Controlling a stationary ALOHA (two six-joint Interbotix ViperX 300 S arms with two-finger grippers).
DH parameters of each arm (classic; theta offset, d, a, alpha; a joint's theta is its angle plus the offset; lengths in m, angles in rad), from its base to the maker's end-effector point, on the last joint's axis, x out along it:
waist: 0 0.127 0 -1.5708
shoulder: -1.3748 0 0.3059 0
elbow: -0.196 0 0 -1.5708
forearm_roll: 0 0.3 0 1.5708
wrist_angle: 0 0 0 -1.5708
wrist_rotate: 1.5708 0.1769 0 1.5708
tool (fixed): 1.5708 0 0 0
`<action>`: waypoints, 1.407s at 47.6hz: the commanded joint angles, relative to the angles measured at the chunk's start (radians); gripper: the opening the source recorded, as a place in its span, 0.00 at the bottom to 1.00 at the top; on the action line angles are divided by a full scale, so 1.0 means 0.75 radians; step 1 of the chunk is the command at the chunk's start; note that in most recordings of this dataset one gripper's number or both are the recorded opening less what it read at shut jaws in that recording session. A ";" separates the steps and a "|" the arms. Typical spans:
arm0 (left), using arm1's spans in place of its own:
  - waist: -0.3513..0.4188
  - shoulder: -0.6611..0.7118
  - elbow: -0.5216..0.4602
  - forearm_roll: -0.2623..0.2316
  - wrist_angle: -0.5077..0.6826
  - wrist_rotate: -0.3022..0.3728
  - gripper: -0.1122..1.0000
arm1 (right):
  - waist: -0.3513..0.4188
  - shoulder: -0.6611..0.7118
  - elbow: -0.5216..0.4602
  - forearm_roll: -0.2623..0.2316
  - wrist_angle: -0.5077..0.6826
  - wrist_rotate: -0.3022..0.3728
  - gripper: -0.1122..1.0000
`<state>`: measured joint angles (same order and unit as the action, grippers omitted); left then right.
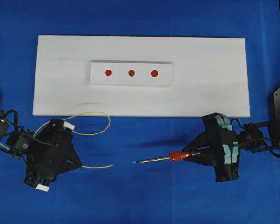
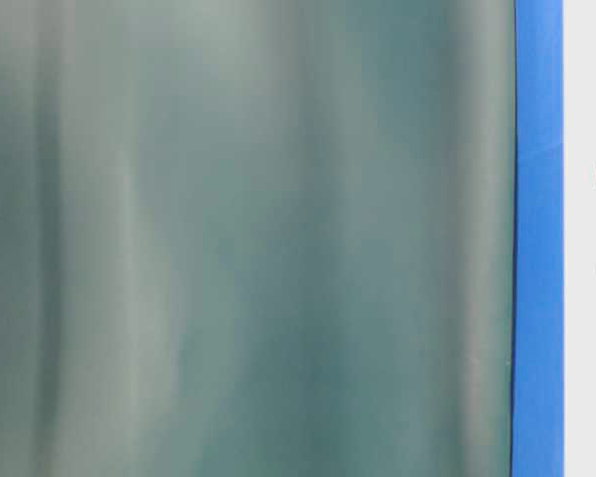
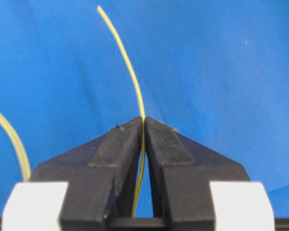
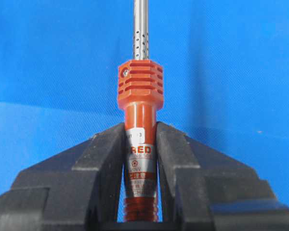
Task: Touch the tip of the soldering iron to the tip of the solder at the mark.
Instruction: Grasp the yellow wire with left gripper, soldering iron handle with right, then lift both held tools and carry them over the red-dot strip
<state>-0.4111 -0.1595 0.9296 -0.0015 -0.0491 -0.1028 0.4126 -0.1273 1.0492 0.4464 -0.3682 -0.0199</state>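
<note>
Though we have our left claw [image 3: 144, 126] pinching the thin yellow solder wire [image 1: 97, 166] and our right claw [image 4: 140, 144] clamping the red-handled, silver-shafted soldering iron [image 1: 164, 159], the tips seemingly remain apart, short of the red marks [image 1: 131, 73].

The soldering iron [image 4: 140, 125] has a shiny perforated metal shaft and glossy ribbed orange plastic collar.

Blue table [image 1: 144, 196], white board [image 1: 214, 74] with three-dot block [image 1: 130, 73]
</note>
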 commanded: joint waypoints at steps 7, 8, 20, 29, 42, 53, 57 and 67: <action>0.072 -0.164 -0.100 0.002 0.270 0.000 0.13 | -0.115 -0.194 -0.117 -0.004 0.362 -0.055 0.16; 0.076 -0.172 -0.108 0.000 0.292 0.000 0.13 | -0.123 -0.207 -0.123 -0.004 0.389 -0.059 0.16; 0.127 -0.205 -0.133 0.002 0.393 -0.008 0.13 | -0.172 -0.256 -0.157 -0.014 0.513 -0.072 0.16; 0.172 -0.198 -0.145 0.002 0.401 -0.033 0.13 | -0.231 -0.256 -0.166 -0.016 0.540 -0.072 0.16; 0.395 -0.149 -0.254 0.006 0.515 -0.072 0.13 | -0.517 -0.254 -0.209 -0.070 0.749 -0.074 0.16; 0.577 -0.080 -0.356 0.014 0.636 -0.037 0.13 | -0.755 -0.235 -0.274 -0.170 0.867 -0.072 0.16; 0.620 -0.061 -0.385 0.012 0.659 0.012 0.13 | -0.824 -0.217 -0.307 -0.196 0.916 -0.072 0.16; 0.704 -0.018 -0.448 0.012 0.693 0.108 0.13 | -0.908 -0.155 -0.391 -0.272 1.010 -0.070 0.16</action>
<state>0.0966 -0.1718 0.6289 0.0046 0.4648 -0.0307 -0.2638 -0.2485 0.8007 0.2592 0.3774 -0.0721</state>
